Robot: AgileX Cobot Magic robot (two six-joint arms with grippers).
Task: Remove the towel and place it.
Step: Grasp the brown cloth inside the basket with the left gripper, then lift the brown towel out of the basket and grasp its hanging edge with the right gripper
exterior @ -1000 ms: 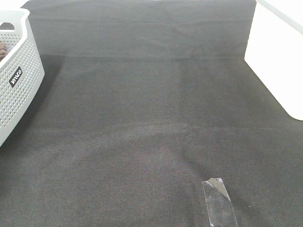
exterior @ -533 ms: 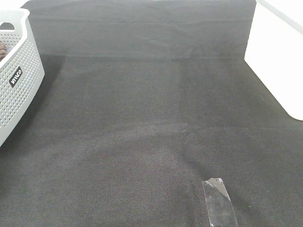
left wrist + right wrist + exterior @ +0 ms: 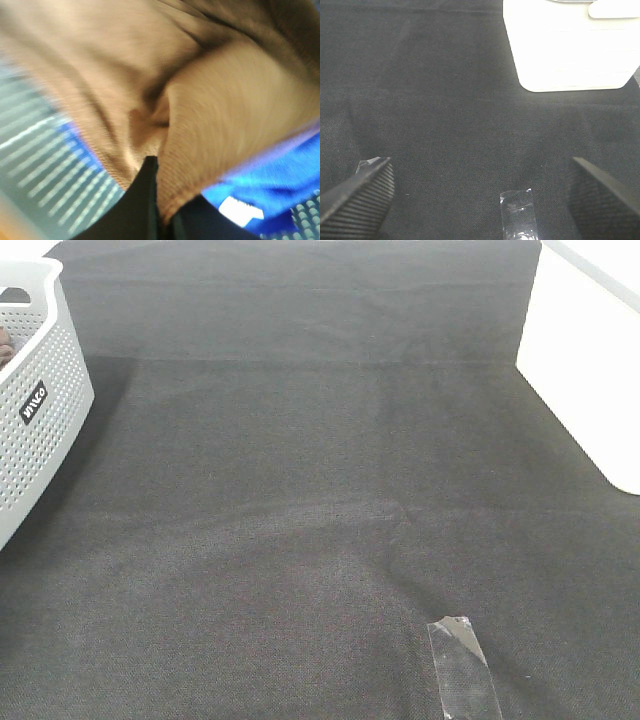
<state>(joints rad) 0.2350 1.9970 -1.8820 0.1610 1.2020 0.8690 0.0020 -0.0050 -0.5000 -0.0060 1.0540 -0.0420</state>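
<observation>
White perforated basket (image 3: 40, 410) sits at 9 o'clock on the dark table cloth (image 3: 320, 500). Only a brown sliver shows over its rim in the high view. The left wrist view looks inside the basket. The brown towel (image 3: 115, 70) is bunched up there, with blue cloth (image 3: 280, 175) under it and a small white tag (image 3: 241, 210) by the blue; whose tag, can't tell. The view is blurred. Left gripper (image 3: 152, 172) has its fingers together, pinched on a towel fold.

White box (image 3: 585, 360) at 2 o'clock; contents not visible. Clear tape strip (image 3: 464, 670) at 5 o'clock. Neither arm shows in the high view. The right wrist view shows the right gripper (image 3: 480, 172) with fingers wide apart over bare cloth, holding nothing, with the tape and box ahead.
</observation>
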